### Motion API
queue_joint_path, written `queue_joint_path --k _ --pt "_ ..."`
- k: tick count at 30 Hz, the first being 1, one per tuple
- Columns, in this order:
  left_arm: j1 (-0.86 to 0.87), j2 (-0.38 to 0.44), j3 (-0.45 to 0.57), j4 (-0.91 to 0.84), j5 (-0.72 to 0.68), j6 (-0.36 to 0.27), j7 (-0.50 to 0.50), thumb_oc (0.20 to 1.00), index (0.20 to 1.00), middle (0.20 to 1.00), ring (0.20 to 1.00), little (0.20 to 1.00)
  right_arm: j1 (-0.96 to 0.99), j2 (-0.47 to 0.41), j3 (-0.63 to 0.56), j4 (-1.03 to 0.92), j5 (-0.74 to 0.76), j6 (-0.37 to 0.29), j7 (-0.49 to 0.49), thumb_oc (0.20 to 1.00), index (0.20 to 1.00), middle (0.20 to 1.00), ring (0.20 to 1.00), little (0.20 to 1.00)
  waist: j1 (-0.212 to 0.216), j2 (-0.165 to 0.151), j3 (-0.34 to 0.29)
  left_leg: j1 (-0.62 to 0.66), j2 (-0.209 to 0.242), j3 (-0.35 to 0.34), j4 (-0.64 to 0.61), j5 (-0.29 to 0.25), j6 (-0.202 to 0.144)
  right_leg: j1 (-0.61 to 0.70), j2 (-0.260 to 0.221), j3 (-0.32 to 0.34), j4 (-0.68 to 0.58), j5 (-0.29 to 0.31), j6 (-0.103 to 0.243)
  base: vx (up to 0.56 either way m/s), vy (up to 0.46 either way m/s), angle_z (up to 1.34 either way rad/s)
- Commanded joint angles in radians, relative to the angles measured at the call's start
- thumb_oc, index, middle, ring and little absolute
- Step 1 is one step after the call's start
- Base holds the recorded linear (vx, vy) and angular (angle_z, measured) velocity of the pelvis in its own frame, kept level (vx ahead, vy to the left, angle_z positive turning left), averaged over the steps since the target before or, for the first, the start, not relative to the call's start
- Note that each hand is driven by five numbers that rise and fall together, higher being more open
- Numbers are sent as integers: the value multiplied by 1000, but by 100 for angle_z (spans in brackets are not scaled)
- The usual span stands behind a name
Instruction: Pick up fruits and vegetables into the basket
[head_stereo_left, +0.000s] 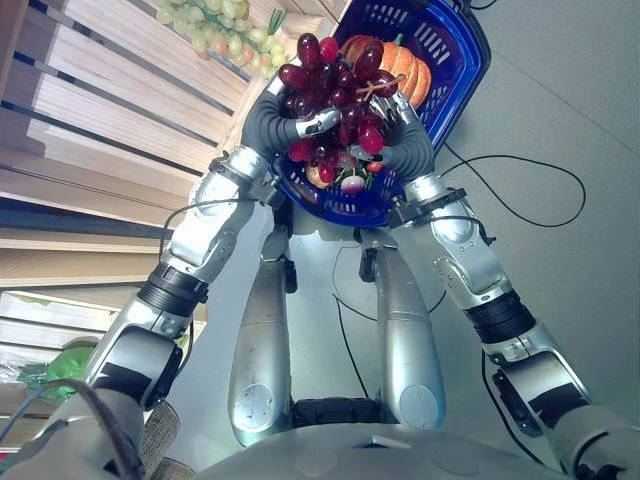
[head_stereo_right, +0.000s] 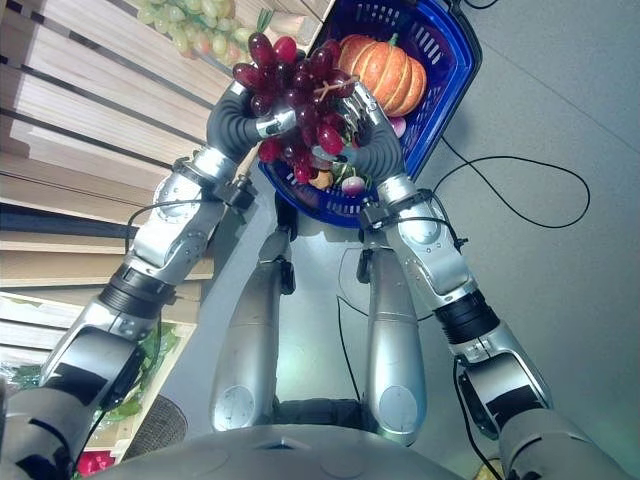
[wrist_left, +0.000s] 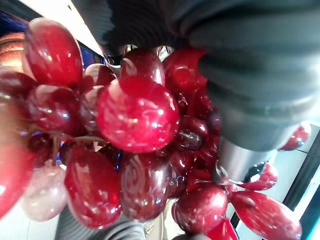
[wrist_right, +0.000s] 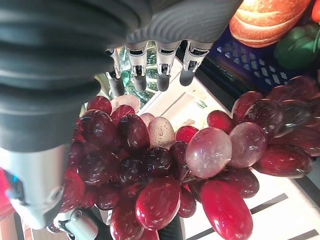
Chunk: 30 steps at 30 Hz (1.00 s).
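Observation:
A bunch of red grapes (head_stereo_left: 335, 95) hangs between my two hands above the blue plastic basket (head_stereo_left: 468, 62). From the left, my left hand (head_stereo_left: 272, 122) has its fingers curled under the bunch. The grapes (wrist_left: 137, 112) press close against that hand in the left wrist view. My right hand (head_stereo_left: 408, 135) meets the bunch from the right. Its fingers (wrist_right: 162, 72) stay straight above the grapes (wrist_right: 165, 155) in the right wrist view. The bunch sits over the basket's near rim.
An orange pumpkin (head_stereo_left: 402, 62), a green pepper (wrist_right: 297, 47) and small produce (head_stereo_left: 352, 183) lie in the basket. Wooden slatted shelves (head_stereo_left: 100, 100) rise on the left, with green grapes (head_stereo_left: 215, 30) and leafy greens (head_stereo_left: 60, 365) on them. Grey floor lies to the right.

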Motion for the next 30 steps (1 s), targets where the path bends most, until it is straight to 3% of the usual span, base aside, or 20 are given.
queue_joint_path --k 1,21,30 --pt "-63 -40 -40 -205 -27 -124 -41 200 200 200 200 200 -15 -8 45 -93 50 0 31 1000 1000 1000 1000 1000 -1 1 -33 -10 12 15 81 -68 16 91 -24 3 -112 65 75 0 0 0" --pt "-124 -80 -77 -288 -4 -150 -72 200 200 200 200 200 -42 21 94 -95 170 86 104 1000 1000 1000 1000 1000 -1 -10 -33 -8 0 14 64 -59 18 96 -17 0 -130 75 71 0 0 0" --pt "-129 -94 -100 -284 -52 -114 -102 200 200 200 200 200 -60 29 103 -99 165 54 105 1000 1000 1000 1000 1000 -1 -11 -33 -5 -4 12 61 -58 20 100 -16 -2 -137 79 72 0 0 0"
